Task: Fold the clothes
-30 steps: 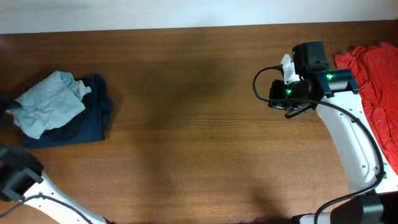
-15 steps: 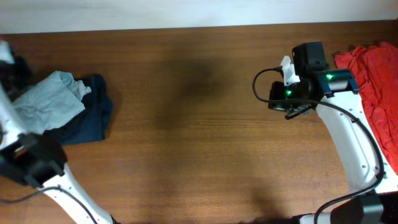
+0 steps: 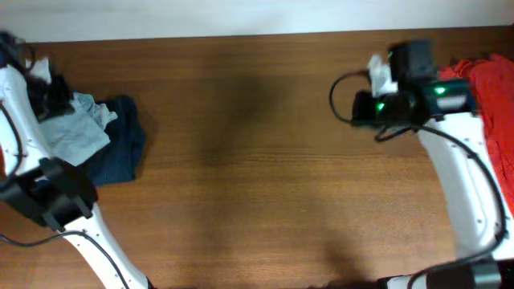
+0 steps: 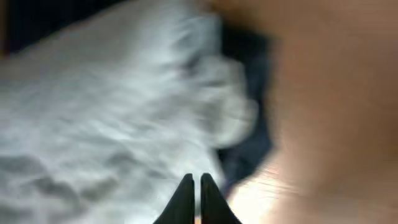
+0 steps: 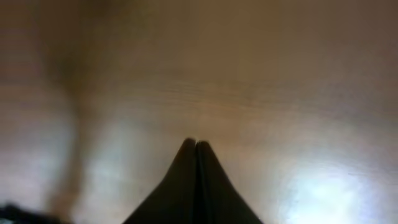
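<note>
**both claws clenched, clothes piled at the two ends of the table**

we see the left gripper (image 4: 193, 180) with its two dark fingers pressed together, only a hairline between the tips and nothing held there. it hangs above the grey garment (image 3: 74, 135). the left wrist view is blurred, so we cannot tell whether the tips touch the cloth. in the overhead view the left arm (image 3: 50, 197) reaches from the near left corner up to the far left side of the table (image 3: 257, 160), and its wrist sits over the far left edge of that grey piece.

the grey garment lies crumpled on top of the navy garment (image 3: 124, 152). the navy one shows to its right and along its near side. both are unfolded and sit at the left end of the table.

the right gripper (image 5: 195, 144) is clenched too, its fingers meeting in one point over bare wood and grasping nothing. the right wrist view is also blurred. the right arm (image 3: 462, 185) rises from the near right corner, with green lights glowing at its wrist on the far right side.

the red garment (image 3: 491, 88) lies bunched at the right edge of the table, just beside that wrist and partly cut off by the frame. we cannot tell whether the two touch.
</note>
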Robot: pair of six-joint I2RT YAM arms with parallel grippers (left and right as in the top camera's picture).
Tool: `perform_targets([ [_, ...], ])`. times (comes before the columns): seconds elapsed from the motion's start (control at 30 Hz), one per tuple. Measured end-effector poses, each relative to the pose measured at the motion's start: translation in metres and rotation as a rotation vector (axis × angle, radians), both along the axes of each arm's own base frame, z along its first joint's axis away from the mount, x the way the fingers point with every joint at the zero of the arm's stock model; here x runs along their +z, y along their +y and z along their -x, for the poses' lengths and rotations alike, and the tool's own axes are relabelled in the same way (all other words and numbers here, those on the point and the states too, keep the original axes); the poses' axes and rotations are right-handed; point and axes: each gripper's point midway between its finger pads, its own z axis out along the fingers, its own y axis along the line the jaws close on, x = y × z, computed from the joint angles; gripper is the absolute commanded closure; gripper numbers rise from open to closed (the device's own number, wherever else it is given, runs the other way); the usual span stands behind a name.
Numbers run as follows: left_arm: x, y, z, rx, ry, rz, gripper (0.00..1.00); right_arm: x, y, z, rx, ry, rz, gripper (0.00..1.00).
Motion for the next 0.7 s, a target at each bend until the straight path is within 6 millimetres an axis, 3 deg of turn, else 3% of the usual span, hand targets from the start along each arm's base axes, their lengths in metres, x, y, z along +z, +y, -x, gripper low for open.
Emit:
perform_targets([
  [0.07,0.065,-0.034,0.004,-0.102,-0.126,-0.058,0.7,0.037,0.0,-0.005,0.022,-0.095,0.009,0.95],
  [0.13,0.138,-0.074,0.025,-0.211,-0.273,-0.138,0.27,0.079,-0.001,0.002,0.042,-0.199,0.016,0.89],
  [0.17,0.173,-0.092,0.04,-0.25,-0.351,-0.172,0.01,0.094,-0.001,0.008,0.049,-0.24,0.019,0.87],
  [0.2,0.213,-0.111,0.064,-0.288,-0.451,-0.213,0.01,0.115,-0.002,0.019,0.057,-0.3,0.024,0.85],
  [0.23,0.24,-0.12,0.085,-0.301,-0.52,-0.242,0.01,0.13,-0.003,0.032,0.067,-0.343,0.03,0.75],
  [0.27,0.265,-0.127,0.111,-0.302,-0.589,-0.274,0.01,0.147,-0.004,0.047,0.075,-0.393,0.038,0.58],
  [0.3,0.283,-0.132,0.135,-0.299,-0.638,-0.299,0.01,0.16,-0.005,0.062,0.081,-0.436,0.043,0.16],
  [0.33,0.294,-0.138,0.165,-0.295,-0.668,-0.314,0.01,0.171,-0.007,0.079,0.087,-0.472,0.057,0.01],
  [0.37,0.289,-0.141,0.18,-0.298,-0.653,-0.307,0.01,0.174,-0.008,0.091,0.087,-0.479,0.059,0.01],
  [0.43,0.276,-0.143,0.187,-0.293,-0.615,-0.287,0.01,0.175,-0.009,0.103,0.089,-0.475,0.061,0.01],
  [0.53,0.236,-0.145,0.195,-0.282,-0.485,-0.228,0.01,0.176,-0.01,0.115,0.09,-0.476,0.067,0.01],
  [0.7,0.172,-0.144,0.187,-0.271,-0.295,-0.149,0.01,0.174,-0.011,0.123,0.092,-0.461,0.068,0.01],
])
